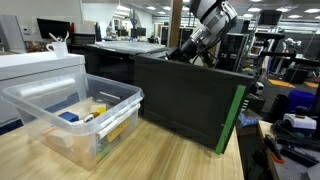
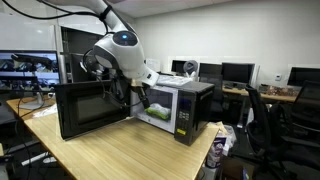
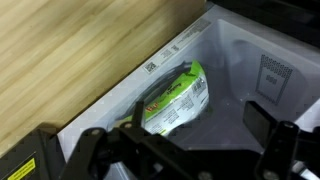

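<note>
A green and white food packet point(image 3: 175, 98) lies flat on the floor of the open microwave point(image 2: 178, 110); the wrist view looks down on it. My gripper point(image 3: 185, 140) hangs just above and in front of the packet, its two black fingers point(image 3: 265, 125) spread wide with nothing between them. In an exterior view the arm point(image 2: 120, 52) bends down so that the gripper point(image 2: 133, 97) sits at the oven's opening, beside the swung-out black door point(image 2: 90, 108). From the opposite side the door point(image 1: 190, 95) hides the gripper, and only the arm point(image 1: 208, 25) shows above it.
A clear plastic bin point(image 1: 40, 125) holding blue and yellow items stands on the wooden table point(image 1: 150, 160) near the door. The oven's grey inner wall point(image 3: 250, 50) closes in the packet at the back. Office desks, monitors and chairs surround the table.
</note>
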Motion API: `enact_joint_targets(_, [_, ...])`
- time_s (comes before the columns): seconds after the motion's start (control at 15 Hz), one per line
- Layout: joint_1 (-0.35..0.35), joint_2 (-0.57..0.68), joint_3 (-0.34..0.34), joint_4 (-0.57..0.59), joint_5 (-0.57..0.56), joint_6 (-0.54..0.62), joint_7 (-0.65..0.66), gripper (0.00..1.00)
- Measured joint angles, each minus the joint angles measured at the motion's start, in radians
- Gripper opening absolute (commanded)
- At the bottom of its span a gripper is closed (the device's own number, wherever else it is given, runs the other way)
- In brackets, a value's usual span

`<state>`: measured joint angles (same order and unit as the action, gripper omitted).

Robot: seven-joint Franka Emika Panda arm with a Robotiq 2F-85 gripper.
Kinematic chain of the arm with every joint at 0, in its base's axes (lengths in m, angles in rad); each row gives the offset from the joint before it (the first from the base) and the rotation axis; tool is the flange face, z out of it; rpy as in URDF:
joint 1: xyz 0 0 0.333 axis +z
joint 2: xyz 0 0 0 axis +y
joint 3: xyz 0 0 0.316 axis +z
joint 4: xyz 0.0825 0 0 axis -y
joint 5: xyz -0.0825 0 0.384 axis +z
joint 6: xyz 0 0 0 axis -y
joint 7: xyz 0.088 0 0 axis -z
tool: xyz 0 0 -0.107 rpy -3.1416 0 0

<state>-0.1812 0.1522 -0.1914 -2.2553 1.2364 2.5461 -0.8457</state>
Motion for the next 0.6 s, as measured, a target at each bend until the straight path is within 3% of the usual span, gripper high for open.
enact_joint_targets(0.6, [-0.017, 0.189, -0.002, 0.27, -0.27, -0.082, 0.138, 1.0])
